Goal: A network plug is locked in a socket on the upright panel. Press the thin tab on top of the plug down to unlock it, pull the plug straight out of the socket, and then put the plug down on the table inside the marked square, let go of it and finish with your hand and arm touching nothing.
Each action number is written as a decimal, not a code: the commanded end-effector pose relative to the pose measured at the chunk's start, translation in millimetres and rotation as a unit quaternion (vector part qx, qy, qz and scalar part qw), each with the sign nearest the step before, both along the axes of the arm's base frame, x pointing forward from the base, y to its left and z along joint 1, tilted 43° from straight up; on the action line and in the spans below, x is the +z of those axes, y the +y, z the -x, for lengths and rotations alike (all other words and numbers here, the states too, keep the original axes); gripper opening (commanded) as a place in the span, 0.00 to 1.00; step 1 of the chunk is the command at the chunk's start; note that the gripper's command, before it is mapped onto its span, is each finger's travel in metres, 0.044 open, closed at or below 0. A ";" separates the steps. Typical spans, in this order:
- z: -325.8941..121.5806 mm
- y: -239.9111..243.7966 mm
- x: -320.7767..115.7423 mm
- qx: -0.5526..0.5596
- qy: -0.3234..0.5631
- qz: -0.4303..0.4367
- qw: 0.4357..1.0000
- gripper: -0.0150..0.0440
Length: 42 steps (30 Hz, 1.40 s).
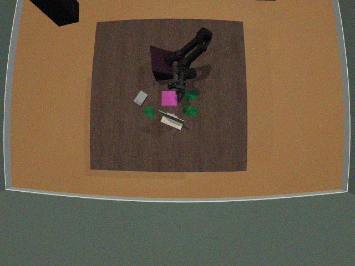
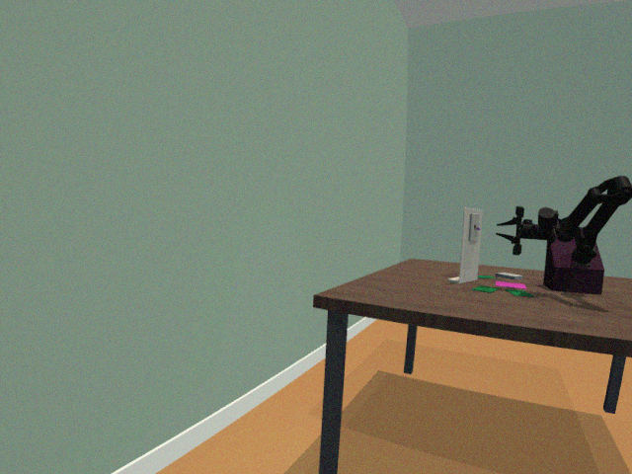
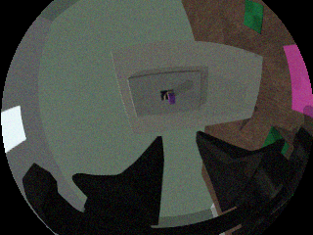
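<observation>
From the top view, I had the gripper (image 1: 179, 98) (image 2: 499, 230) (image 3: 179, 137) near the upright panel (image 1: 179, 120) (image 2: 470, 255) (image 3: 230, 83), beside the pink square (image 1: 169, 98) (image 2: 510, 284) (image 3: 299, 78). In the exterior view, its fingers stood apart, empty, aimed at the panel. The wrist view showed me the small purple plug (image 1: 173, 113) (image 2: 477, 228) (image 3: 171, 98) at the socket block (image 2: 473, 227) (image 3: 147, 98), beyond the fingertips.

Plug (image 1: 173, 113) (image 2: 477, 228) (image 3: 171, 99): too small to make out its shape; thin tab can't be told apart from the body. Socket opening (image 3: 164, 95): a few dark pixels, depth unreadable. Gripper (image 1: 179, 100) (image 2: 498, 229) (image 3: 179, 137): wrist view crops its lower parts. Arm (image 2: 607, 208): elbow cut by exterior's right edge. Table (image 2: 387, 295): right side cropped there too.
</observation>
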State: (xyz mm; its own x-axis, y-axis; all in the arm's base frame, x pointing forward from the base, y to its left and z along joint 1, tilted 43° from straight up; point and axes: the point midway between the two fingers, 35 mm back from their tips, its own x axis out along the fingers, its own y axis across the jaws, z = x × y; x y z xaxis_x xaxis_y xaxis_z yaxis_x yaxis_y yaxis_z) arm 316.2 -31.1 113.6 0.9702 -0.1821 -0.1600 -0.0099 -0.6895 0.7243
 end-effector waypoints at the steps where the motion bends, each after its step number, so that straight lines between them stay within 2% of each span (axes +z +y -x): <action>1: -8.2 -2.1 -1.3 0.003 -0.002 0.001 1.000 0.52; 42: -54.5 -21.7 -19.9 0.003 -0.004 0.002 1.000 0.52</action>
